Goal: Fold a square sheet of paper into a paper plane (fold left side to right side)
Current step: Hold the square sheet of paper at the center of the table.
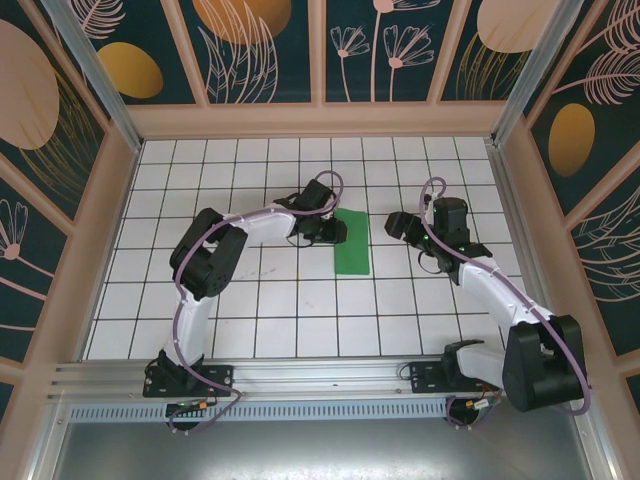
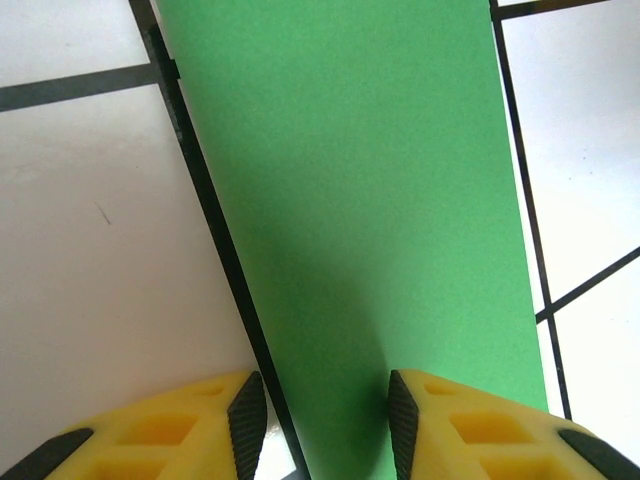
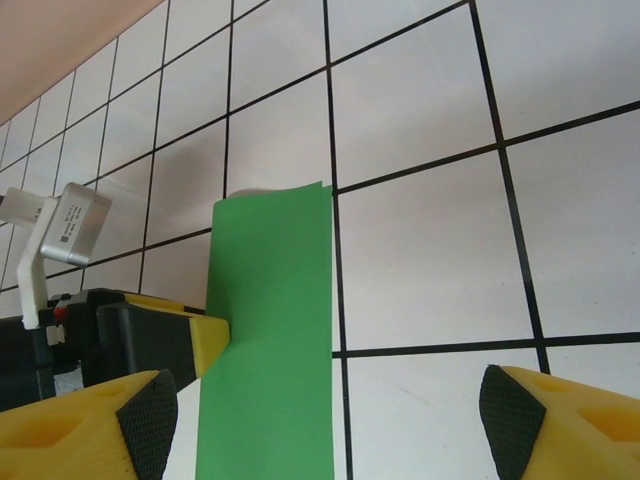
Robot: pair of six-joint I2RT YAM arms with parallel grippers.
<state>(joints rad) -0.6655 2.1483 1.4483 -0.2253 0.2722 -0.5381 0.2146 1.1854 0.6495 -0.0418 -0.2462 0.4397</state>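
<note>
The square sheet of paper (image 1: 352,245) is bright green and lies flat on the tiled table as a narrow rectangle, one tile wide and two long; no paper plane shape shows. My left gripper (image 1: 337,232) is low over the sheet's left edge near its far end. Its jaws stand partly open (image 2: 328,420), one pad over white tile and the other over the green paper (image 2: 360,200), holding nothing. My right gripper (image 1: 396,226) hovers just right of the sheet with its jaws wide open (image 3: 330,415) and nothing between them. From there the paper (image 3: 270,330) runs away with the left finger (image 3: 208,340) on its left edge.
The table (image 1: 260,300) is white tile with black grid lines, enclosed by patterned walls and a wooden rim (image 1: 320,120). A metal rail (image 1: 320,375) with both arm bases runs along the near edge.
</note>
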